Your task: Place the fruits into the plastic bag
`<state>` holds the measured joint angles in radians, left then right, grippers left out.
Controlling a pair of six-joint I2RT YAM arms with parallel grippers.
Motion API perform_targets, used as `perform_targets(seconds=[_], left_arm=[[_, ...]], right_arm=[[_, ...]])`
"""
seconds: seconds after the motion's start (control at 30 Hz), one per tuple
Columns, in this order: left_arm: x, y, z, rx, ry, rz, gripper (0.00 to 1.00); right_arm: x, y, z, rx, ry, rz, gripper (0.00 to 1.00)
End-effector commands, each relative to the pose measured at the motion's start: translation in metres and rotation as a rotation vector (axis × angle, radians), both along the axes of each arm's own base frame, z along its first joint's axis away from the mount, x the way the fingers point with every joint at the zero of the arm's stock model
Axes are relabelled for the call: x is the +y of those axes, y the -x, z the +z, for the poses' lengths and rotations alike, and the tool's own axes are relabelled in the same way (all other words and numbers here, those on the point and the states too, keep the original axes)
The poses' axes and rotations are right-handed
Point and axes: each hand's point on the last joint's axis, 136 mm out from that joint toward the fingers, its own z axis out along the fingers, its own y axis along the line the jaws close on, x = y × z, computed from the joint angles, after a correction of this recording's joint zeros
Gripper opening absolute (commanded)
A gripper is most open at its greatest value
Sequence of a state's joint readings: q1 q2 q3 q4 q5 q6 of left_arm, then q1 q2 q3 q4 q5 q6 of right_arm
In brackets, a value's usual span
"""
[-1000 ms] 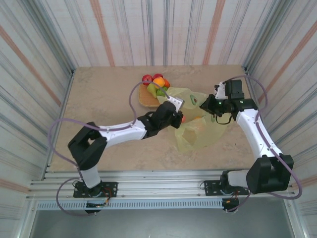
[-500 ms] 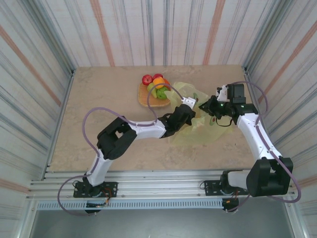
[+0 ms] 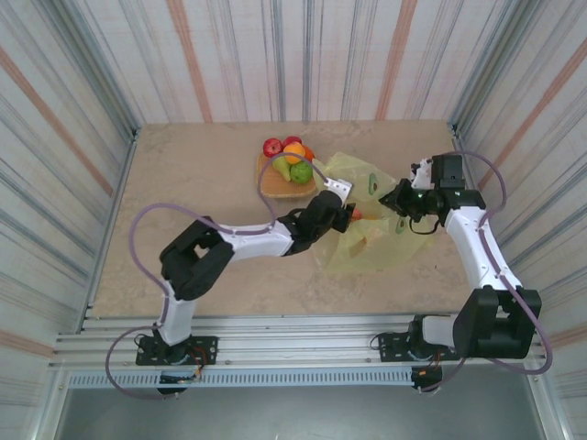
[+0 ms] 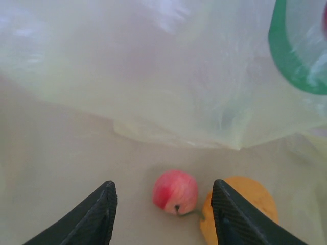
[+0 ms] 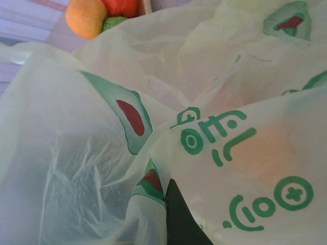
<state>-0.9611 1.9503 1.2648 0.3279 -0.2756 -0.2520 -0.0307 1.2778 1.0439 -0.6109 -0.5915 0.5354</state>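
My left gripper (image 3: pixel 349 210) (image 4: pixel 162 190) reaches into the mouth of the yellow-green plastic bag (image 3: pixel 371 240) (image 4: pixel 153 76) and stands open. A small pink-red apple (image 4: pixel 175 191) lies loose on the bag's floor just ahead of the fingers, touching neither. An orange (image 4: pixel 245 206) rests next to it on the right. My right gripper (image 3: pixel 396 200) (image 5: pixel 171 193) is shut on the bag's upper edge and holds it up; printed plastic (image 5: pixel 240 153) drapes over its dark finger. More fruits (image 3: pixel 292 158), red, orange and green, sit in the wicker tray (image 3: pixel 271 186).
The wicker tray stands just left of the bag, near the table's far middle. In the right wrist view an orange (image 5: pixel 86 16) and a red fruit (image 5: pixel 121 6) show past the bag's rim. Striped walls enclose the table on three sides.
My left gripper carried the pink-red apple into the bag, then opened and let it go. The right gripper shifted slightly right, still holding the bag's edge.
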Motion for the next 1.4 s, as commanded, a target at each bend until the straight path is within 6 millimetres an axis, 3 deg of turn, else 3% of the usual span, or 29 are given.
perform_targets(seconds=[0.0,0.17,0.37,0.53,0.63,0.77,0.87,1.07,1.37], left_arm=[[0.019,0.022,0.036,0.027,0.057,-0.034,0.56],[0.049,0.061,0.044,0.118,0.067,-0.106,0.61],[0.074,0.106,0.07,0.162,0.152,-0.278,0.65],[0.114,0.107,0.093,0.179,0.217,-0.264,0.71],[0.15,0.081,0.1,0.174,0.237,-0.13,0.77],[0.2,0.024,0.096,0.242,0.25,0.112,0.78],[0.216,-0.019,0.093,0.274,0.264,0.191,0.79],[0.208,-0.087,0.063,0.304,0.067,0.231,0.86],[0.179,-0.154,0.025,0.375,-0.043,0.22,0.99]], right_arm=[[-0.007,-0.002,0.004,-0.008,0.039,0.016,0.0],[-0.009,-0.007,0.005,-0.013,0.042,0.013,0.0],[-0.008,-0.013,0.007,-0.021,0.021,-0.001,0.0],[-0.009,-0.015,0.007,-0.024,0.018,-0.009,0.0],[-0.009,-0.016,0.006,-0.026,0.02,-0.01,0.0],[-0.007,-0.02,0.008,-0.035,0.006,-0.006,0.0],[-0.005,-0.023,0.011,-0.046,-0.006,0.0,0.0],[-0.003,-0.025,0.01,-0.047,-0.014,0.012,0.0],[-0.004,-0.029,0.004,-0.038,-0.008,0.022,0.0]])
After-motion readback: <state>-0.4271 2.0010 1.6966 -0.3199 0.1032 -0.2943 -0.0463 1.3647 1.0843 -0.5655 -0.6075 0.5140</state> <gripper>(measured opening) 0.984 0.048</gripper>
